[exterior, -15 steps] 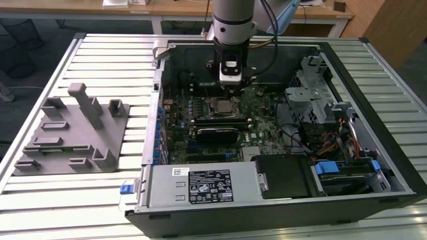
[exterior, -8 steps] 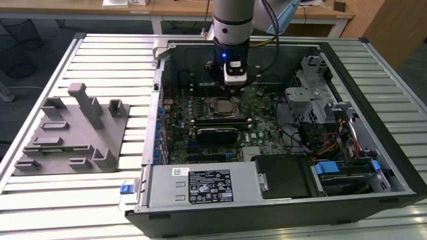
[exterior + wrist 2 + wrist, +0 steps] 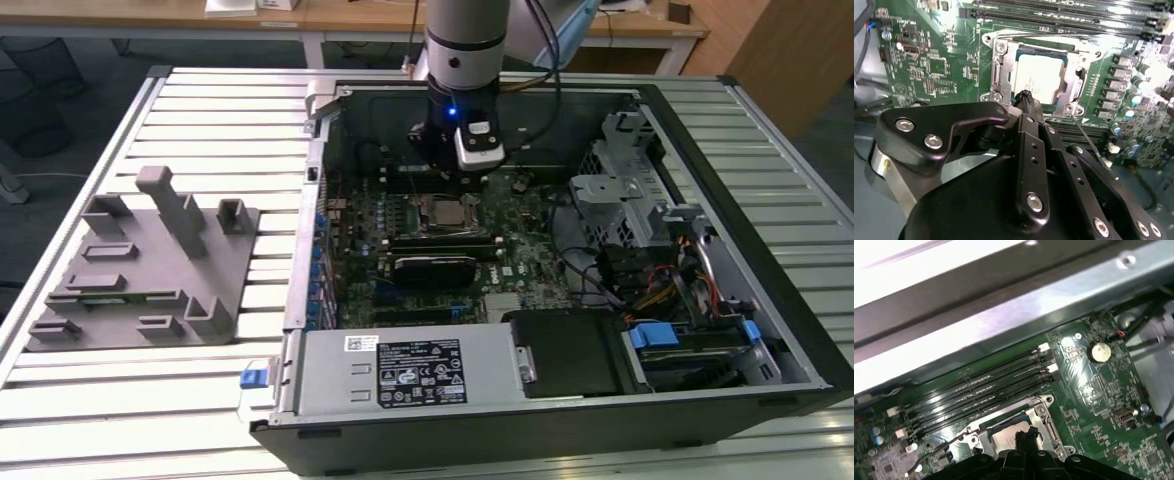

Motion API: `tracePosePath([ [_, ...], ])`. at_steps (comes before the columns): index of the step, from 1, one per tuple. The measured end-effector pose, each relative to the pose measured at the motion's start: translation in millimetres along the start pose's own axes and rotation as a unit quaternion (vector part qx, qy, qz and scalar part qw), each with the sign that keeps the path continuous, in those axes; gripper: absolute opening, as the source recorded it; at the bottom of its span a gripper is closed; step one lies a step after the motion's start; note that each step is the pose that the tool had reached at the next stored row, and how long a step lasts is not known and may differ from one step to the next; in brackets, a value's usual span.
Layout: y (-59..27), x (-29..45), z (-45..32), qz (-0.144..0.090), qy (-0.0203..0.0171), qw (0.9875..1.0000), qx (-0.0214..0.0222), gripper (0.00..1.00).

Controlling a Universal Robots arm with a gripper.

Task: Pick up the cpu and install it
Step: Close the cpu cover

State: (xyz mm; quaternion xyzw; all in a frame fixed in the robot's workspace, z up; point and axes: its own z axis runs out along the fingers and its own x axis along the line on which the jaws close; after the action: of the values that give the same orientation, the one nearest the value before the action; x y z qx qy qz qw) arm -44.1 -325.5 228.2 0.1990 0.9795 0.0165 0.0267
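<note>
Arm is reaching down into the open computer case [image 3: 400, 400], which is lying on the slatted table [image 3: 200, 100]. Gripper [image 3: 454, 188] is hanging over the motherboard [image 3: 527, 250], right at the silver socket frame [image 3: 996, 75]. In both wrist views the fingers [image 3: 1026, 97] [image 3: 1024, 435] are pressing together with nothing between them, tips sitting just over one edge of the cpu [image 3: 1041, 75] [image 3: 1004, 437]. The cpu is lying flat inside the socket frame, silver top facing up. Thin metal lever [image 3: 1089, 137] is angling out beside the frame. Grey plastic block [image 3: 147, 270] is sitting on the table at the exterior view's left, well apart from the gripper.
</note>
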Motion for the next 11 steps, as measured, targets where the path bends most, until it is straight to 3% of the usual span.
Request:
tracePosePath([
  [6, 0.0, 0.0, 0.1, -0.044, 0.0019, 0.999, -0.002, 0.11],
  [11, 0.0, 0.0, 0.5, -0.087, 0.0036, 0.9962, -0.0036, 0.11],
])
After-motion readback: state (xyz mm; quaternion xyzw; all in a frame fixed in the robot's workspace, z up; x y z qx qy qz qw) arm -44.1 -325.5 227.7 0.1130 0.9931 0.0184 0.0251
